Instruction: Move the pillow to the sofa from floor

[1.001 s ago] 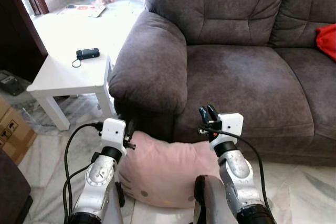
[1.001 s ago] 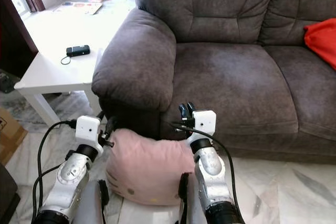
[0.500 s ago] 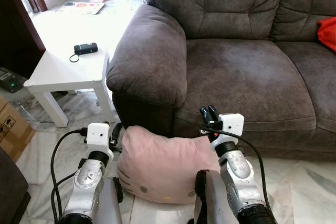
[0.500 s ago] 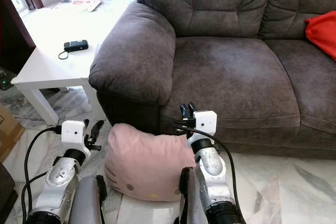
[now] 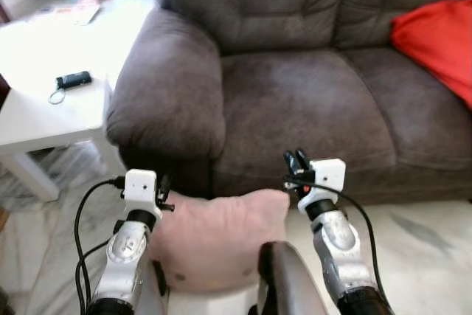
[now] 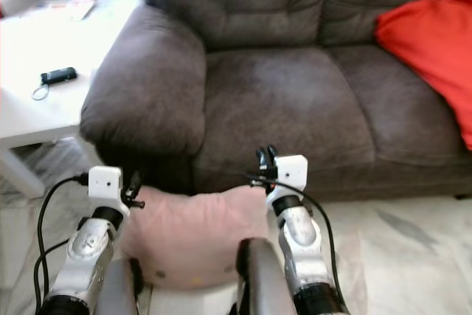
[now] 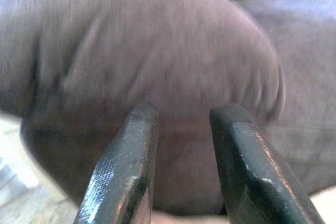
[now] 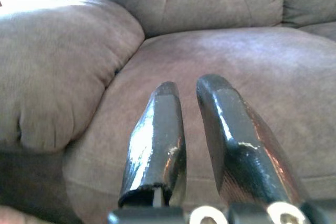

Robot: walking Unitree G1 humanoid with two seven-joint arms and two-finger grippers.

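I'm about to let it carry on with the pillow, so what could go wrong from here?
1. The pink pillow sits loose on the floor, below and between the left gripper and right gripper, neither with its jaws closed on fabric, so it may slip out on the lift.
2. It lies low against the sofa front, and could catch under the seat edge or armrest.

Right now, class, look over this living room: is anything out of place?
Yes: a pink pillow lies on the marble floor against the front of the grey sofa, between the left claw and right claw.
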